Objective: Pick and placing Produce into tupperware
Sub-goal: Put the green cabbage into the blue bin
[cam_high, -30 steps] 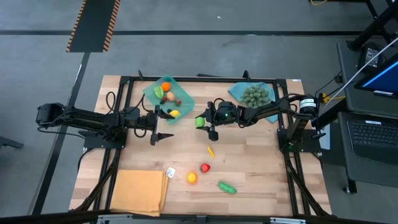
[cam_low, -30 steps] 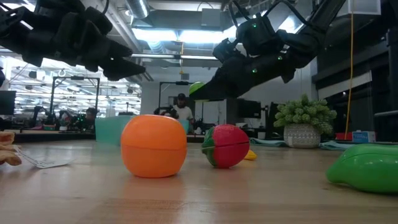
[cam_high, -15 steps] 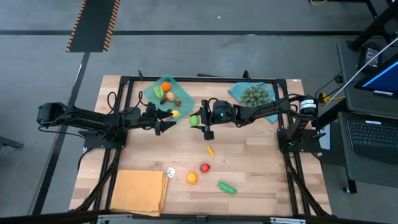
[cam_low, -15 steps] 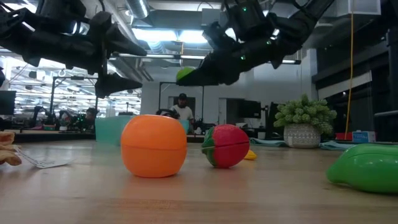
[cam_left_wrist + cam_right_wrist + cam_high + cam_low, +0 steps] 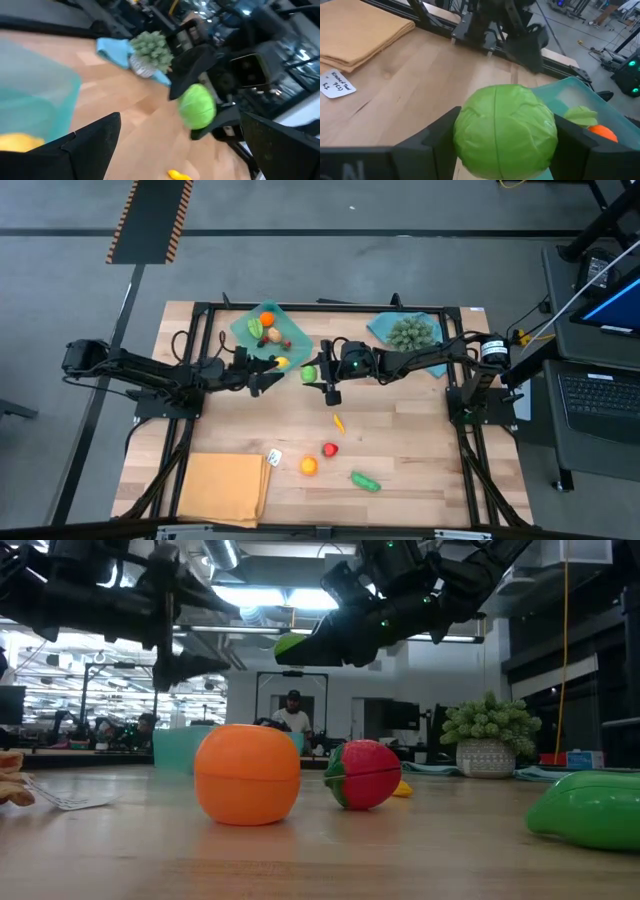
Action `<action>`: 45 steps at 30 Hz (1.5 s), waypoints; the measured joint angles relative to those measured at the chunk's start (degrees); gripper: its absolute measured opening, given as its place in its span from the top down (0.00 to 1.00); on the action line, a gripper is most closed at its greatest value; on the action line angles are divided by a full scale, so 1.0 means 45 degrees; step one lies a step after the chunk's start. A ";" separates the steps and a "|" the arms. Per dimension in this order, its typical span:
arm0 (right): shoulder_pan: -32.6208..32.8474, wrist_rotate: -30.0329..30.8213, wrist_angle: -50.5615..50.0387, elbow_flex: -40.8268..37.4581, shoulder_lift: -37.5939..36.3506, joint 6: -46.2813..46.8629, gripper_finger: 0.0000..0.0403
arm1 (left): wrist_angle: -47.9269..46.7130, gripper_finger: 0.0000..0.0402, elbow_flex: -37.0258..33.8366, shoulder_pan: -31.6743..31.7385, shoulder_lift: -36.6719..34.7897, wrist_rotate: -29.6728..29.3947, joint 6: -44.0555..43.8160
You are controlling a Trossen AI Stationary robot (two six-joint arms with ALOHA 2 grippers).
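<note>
A round light-green toy vegetable [image 5: 505,131] hangs above the table with my right gripper [image 5: 314,374] shut on it, just right of the teal tupperware [image 5: 252,340]. The tupperware holds several produce pieces, among them an orange one [image 5: 266,318] and a yellow one [image 5: 281,362]. My left gripper [image 5: 262,378] stands open at the tupperware's near edge, nothing between its fingers, facing the green piece [image 5: 196,106]. On the wood lie a yellow-orange piece [image 5: 338,421], a red one [image 5: 330,449], an orange one [image 5: 308,466] and a green one [image 5: 365,481]. My right gripper pinches the green piece between its two fingers [image 5: 432,137], one on each opposite side [image 5: 462,132]. The fingers come nearly level from the table's right, slanting slightly down. The piece sits at their free ends [image 5: 293,643], lifted clear of the table.
A bushy grey-green cluster [image 5: 412,332] sits on a blue piece [image 5: 384,330] at the far right. A folded orange-tan mat [image 5: 225,488] lies at the near left, with a small white card [image 5: 274,456] beside it. Free wood lies between the arms and the loose produce.
My right gripper has risen and gone toward the table's left edge, toward the tupperware, carrying the green piece clear of the table. My left gripper has stayed in place and rolled about its own pointing line, so its fingers now stand differently.
</note>
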 joint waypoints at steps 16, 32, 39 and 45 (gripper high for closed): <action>0.0201 -0.0002 -0.0140 0.0000 0.0000 0.0173 0.43 | -0.0014 0.01 0.2519 -0.0087 0.3880 0.0688 0.0777; 0.0248 -0.0002 -0.0250 -0.0005 0.0000 0.0027 0.43 | -0.0009 0.01 0.2628 -0.0077 0.3913 0.0633 0.0839; 0.0260 -0.0007 -0.0119 -0.0005 0.0000 -0.0104 0.43 | -0.0013 0.01 0.2628 -0.0077 0.4439 0.0655 -0.0572; 0.0245 -0.0002 0.0049 -0.0019 0.0000 -0.0100 0.43 | 0.1807 0.01 0.2633 0.0019 0.5599 0.0868 -0.1342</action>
